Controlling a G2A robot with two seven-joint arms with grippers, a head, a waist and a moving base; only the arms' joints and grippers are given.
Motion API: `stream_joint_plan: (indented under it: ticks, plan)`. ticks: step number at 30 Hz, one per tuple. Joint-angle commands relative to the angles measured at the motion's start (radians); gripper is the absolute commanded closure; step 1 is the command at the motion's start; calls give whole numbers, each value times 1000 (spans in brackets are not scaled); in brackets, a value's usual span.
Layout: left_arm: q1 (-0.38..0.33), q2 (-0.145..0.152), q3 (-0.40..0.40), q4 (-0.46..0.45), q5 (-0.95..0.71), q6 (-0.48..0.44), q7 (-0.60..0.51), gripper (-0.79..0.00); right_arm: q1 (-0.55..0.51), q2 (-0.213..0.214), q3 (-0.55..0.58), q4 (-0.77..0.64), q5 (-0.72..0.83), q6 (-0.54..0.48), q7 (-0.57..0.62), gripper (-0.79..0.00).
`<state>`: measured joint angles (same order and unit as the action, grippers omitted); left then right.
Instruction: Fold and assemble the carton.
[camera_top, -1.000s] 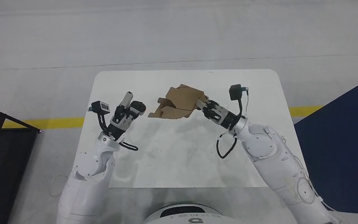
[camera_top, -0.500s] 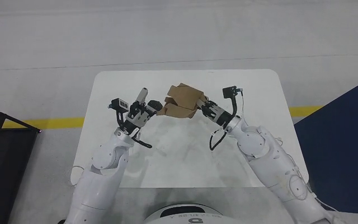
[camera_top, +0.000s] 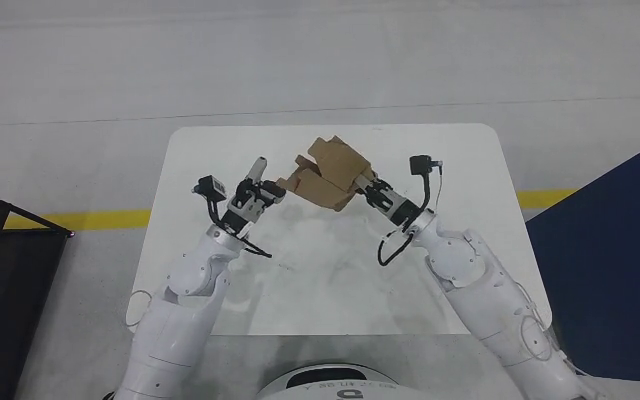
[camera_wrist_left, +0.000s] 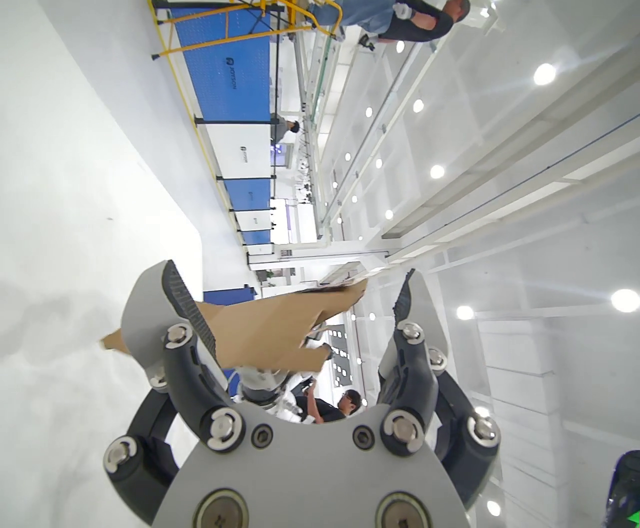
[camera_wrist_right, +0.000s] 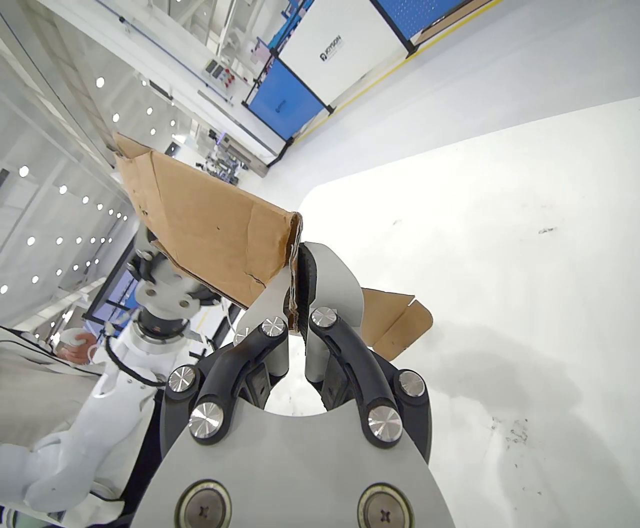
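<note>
Top view, brown carton (camera_top: 325, 172) at the far middle of the white table (camera_top: 300, 290), between left gripper (camera_top: 268, 190) and right gripper (camera_top: 366, 188), left wrist view, fingers spread wide, carton beyond them, passing behind one finger, right wrist view, fingers pinched tight on a folded carton edge.

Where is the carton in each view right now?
Top view: carton over the table's far middle, between left gripper and right gripper.
Left wrist view: beyond the left gripper's open fingers.
Right wrist view: its edge clamped in the right gripper.
Shared landmark: the white table.
</note>
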<state>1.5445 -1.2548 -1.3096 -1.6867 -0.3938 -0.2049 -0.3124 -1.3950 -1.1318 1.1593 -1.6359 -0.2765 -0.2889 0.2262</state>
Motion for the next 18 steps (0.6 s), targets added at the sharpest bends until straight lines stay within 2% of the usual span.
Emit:
stream_joint_plan:
  ticks: [1, 4, 9, 18]
  plan:
    - [4, 1, 1, -7, 18, 5, -6, -785, -3, -2, 9, -7, 10, 24, -16, 0]
    - [5, 3, 16, -28, 99, -29, -23, -785, 5, -5, 7, -1, 2, 59, -21, 0]
    - [8, 5, 46, -37, 246, -114, -48, -785, 15, -12, -13, -16, 32, 41, -3, 0]
    - [-3, 4, 61, -27, 302, -107, -23, -785, 6, -14, -3, -44, 40, 20, 22, 0]
